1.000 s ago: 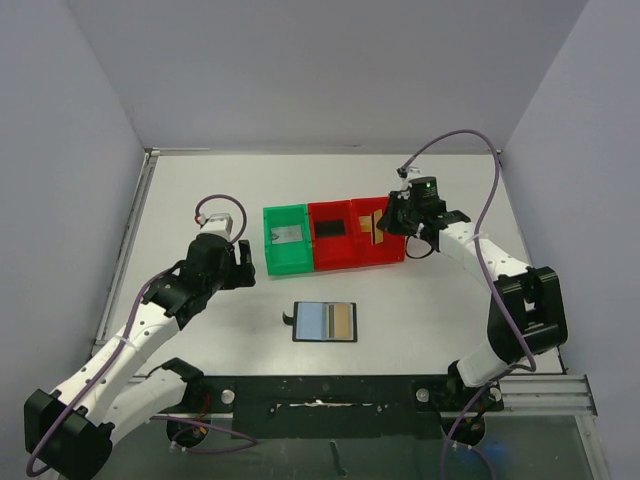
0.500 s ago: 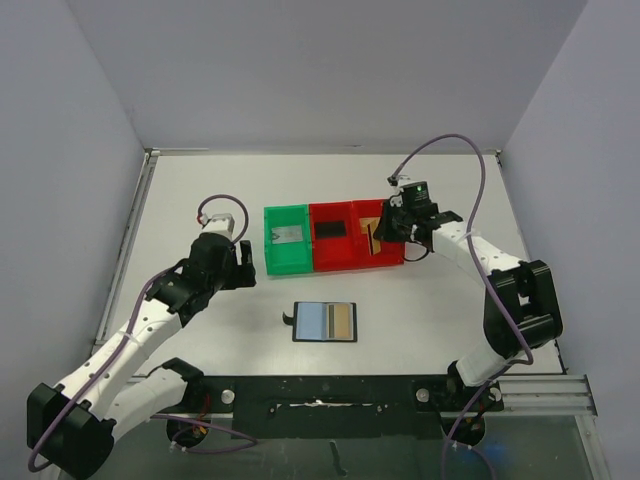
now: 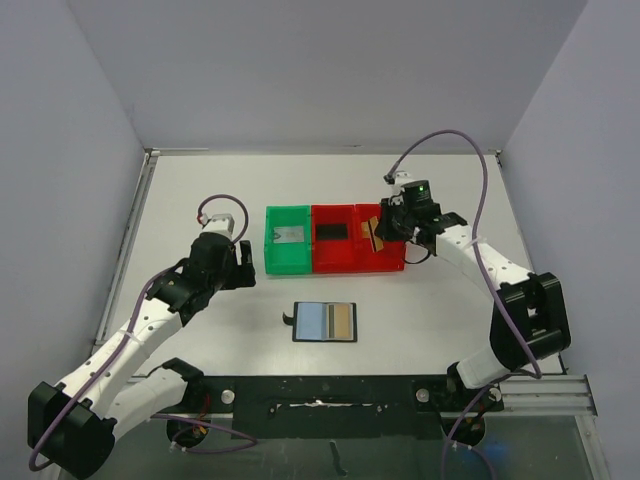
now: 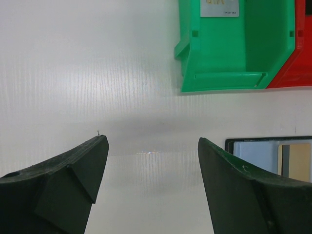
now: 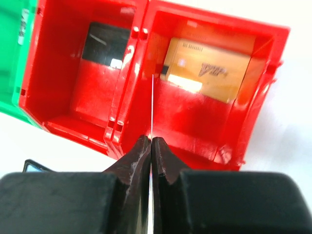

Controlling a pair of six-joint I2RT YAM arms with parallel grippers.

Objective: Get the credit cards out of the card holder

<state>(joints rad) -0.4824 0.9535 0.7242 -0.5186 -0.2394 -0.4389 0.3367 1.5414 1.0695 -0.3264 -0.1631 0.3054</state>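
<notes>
The card holder lies open near the table's front, with bluish inner pockets and a tan card face showing; its corner shows in the left wrist view. My right gripper is shut on a thin card seen edge-on, held over the right red bin. A gold card lies inside that bin. A black card lies in the middle red bin, a pale grey card in the green bin. My left gripper hangs open over bare table, left of the holder.
The green and two red bins stand in a row at mid-table. Grey walls close in the table on the left, the back and the right. A black rail runs along the near edge between the arm bases.
My right gripper has barely moved over the right red bin, still shut on the card. The left arm and the card holder have not moved.
</notes>
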